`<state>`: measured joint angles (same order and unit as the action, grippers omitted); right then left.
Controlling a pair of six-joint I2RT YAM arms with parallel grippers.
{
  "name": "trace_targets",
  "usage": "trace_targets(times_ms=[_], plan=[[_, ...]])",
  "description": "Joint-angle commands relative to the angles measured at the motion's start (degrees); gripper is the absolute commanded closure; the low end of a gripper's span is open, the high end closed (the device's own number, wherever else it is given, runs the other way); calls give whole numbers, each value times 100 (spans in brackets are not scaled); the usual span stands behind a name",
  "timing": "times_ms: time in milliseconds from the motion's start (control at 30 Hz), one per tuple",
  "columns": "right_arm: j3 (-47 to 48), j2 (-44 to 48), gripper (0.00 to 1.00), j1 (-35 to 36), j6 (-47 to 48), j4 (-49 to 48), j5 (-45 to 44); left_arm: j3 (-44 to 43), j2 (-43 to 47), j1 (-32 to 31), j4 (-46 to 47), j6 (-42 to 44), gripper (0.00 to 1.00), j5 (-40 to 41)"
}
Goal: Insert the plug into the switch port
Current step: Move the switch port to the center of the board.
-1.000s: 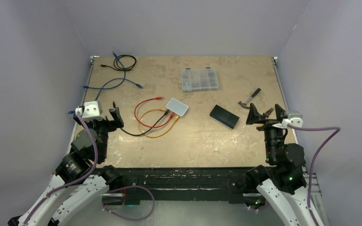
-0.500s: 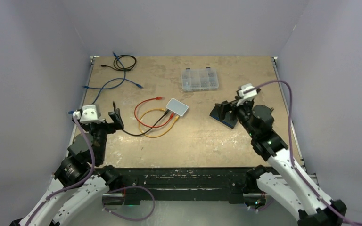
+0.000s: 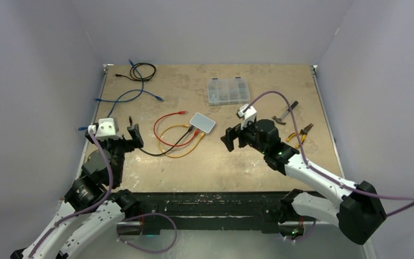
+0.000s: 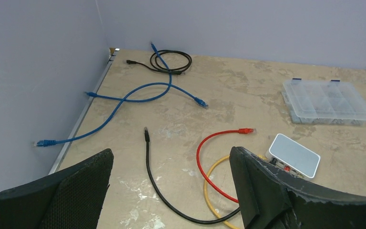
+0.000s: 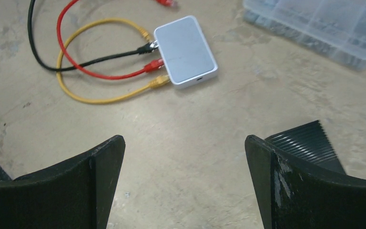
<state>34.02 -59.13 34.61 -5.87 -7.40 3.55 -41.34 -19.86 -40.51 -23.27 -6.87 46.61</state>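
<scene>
Plainly, left fingers (image 4: 66, 193) wide apart, empty; right fingers (image 5: 310, 191) likewise, over table (image 5: 195, 129) near the switch (image 5: 186, 50)

The tan table (image 3: 210, 162) is carrying loose items. A white switch (image 5: 186, 50) is lying ahead of the right gripper (image 5: 183, 183), with the red cable (image 5: 155, 64), yellow cable (image 5: 100, 100) and black cable (image 5: 100, 61) meeting its edge. A clear organizer box (image 5: 324, 24) is lying farther ahead. A ribbed black block (image 5: 305, 138) is lying just beside one finger. A blue cable (image 4: 45, 142) and a coiled black cable (image 4: 189, 59) are lying ahead of the left gripper (image 4: 171, 191).
</scene>
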Motion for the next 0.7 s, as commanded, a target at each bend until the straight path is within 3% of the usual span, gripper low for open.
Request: trace_targets(times_ms=[0, 367, 667], plan=[[82, -497, 1, 558, -58, -419, -333, 12, -133, 27, 76, -20, 9, 113], [801, -2076, 1, 1525, -156, -249, -886, 29, -270, 35, -46, -43, 9, 355], [1398, -3405, 1, 1808, -461, -172, -1530, 73, -523, 367, 22, -70, 9, 120]])
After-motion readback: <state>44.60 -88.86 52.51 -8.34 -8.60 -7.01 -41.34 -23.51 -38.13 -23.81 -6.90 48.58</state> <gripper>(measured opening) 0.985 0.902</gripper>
